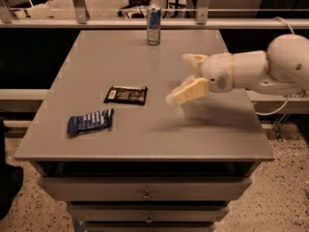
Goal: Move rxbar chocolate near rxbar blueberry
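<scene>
Starting nearest me, the flat dark-blue-wrapped rxbar blueberry (90,122) lies well left of my cream two-finger gripper (181,79). The flat brown-black-wrapped rxbar chocolate (126,94) lies nearer, also to its left. The gripper hovers spread open, empty. I judge the bar light with slippery foil, so I'd pinch across its narrow middle. A blue-silver can (153,18) stands beyond.

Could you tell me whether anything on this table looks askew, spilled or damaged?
Nothing stands out. The rxbar chocolate and rxbar blueberry lie flat and apart; the can stands upright at the back; the gripper hangs open and empty over the table, away from both bars.
</scene>
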`<act>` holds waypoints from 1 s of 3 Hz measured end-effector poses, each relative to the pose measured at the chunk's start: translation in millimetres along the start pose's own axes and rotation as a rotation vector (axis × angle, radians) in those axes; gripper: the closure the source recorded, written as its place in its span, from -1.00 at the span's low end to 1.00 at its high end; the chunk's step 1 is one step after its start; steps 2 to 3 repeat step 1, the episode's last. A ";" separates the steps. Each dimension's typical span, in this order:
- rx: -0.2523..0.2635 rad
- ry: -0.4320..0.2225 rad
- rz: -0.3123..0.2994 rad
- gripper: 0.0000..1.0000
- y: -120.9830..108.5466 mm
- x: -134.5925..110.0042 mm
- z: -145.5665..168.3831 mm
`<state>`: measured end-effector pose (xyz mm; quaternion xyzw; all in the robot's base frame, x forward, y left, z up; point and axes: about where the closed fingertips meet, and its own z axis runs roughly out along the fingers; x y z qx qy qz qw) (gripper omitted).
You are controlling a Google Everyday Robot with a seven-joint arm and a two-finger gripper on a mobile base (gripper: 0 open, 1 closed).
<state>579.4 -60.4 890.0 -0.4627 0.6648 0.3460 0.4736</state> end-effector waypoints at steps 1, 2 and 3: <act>0.082 -0.034 -0.021 -1.00 -9.0 12.6 -85.8; 0.082 -0.034 -0.021 -1.00 -9.0 12.6 -85.8; 0.082 -0.034 -0.021 -1.00 -9.0 12.6 -85.8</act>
